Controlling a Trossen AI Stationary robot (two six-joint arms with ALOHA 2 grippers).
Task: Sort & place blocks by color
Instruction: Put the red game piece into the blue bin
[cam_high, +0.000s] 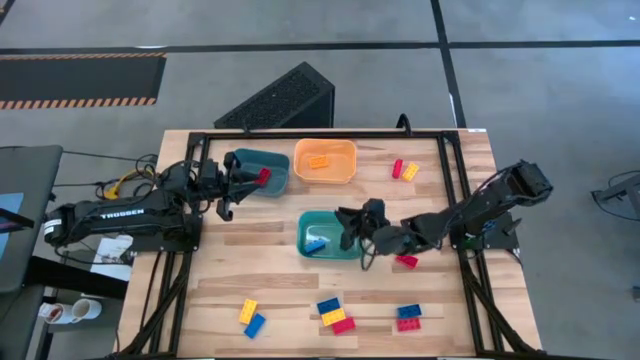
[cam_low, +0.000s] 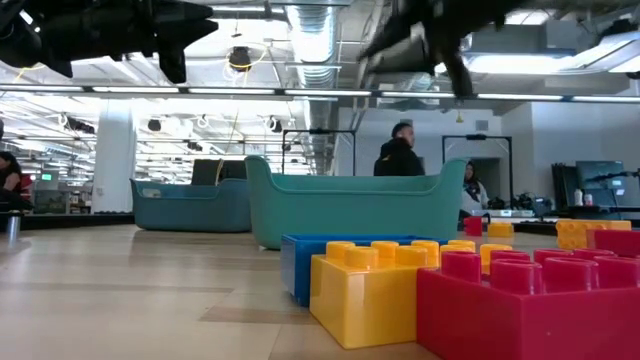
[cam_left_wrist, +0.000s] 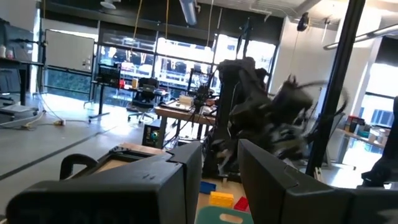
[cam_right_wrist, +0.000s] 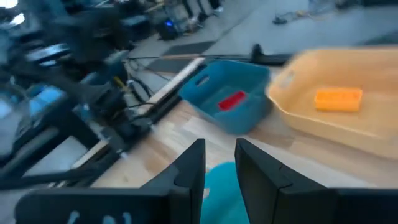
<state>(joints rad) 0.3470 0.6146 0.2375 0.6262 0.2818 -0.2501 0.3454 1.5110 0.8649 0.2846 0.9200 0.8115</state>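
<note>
Slightly parted, empty jaws on right gripper (cam_high: 348, 226) and left gripper (cam_high: 244, 181); risk of snagging teal tray (cam_high: 304, 234), dragging it across worktop (cam_high: 250, 272).

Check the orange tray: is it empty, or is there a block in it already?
Not empty. The orange tray holds one orange-yellow block, lying on its floor in the high view; the right wrist view shows the same single block inside.

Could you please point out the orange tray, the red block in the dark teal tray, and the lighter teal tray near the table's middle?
orange tray (cam_high: 345, 172): high view, on its right rim.
red block (cam_high: 264, 176): high view, on its top face, inside the dark teal tray (cam_high: 275, 186).
lighter teal tray (cam_high: 330, 219): high view, on its far rim.
</note>
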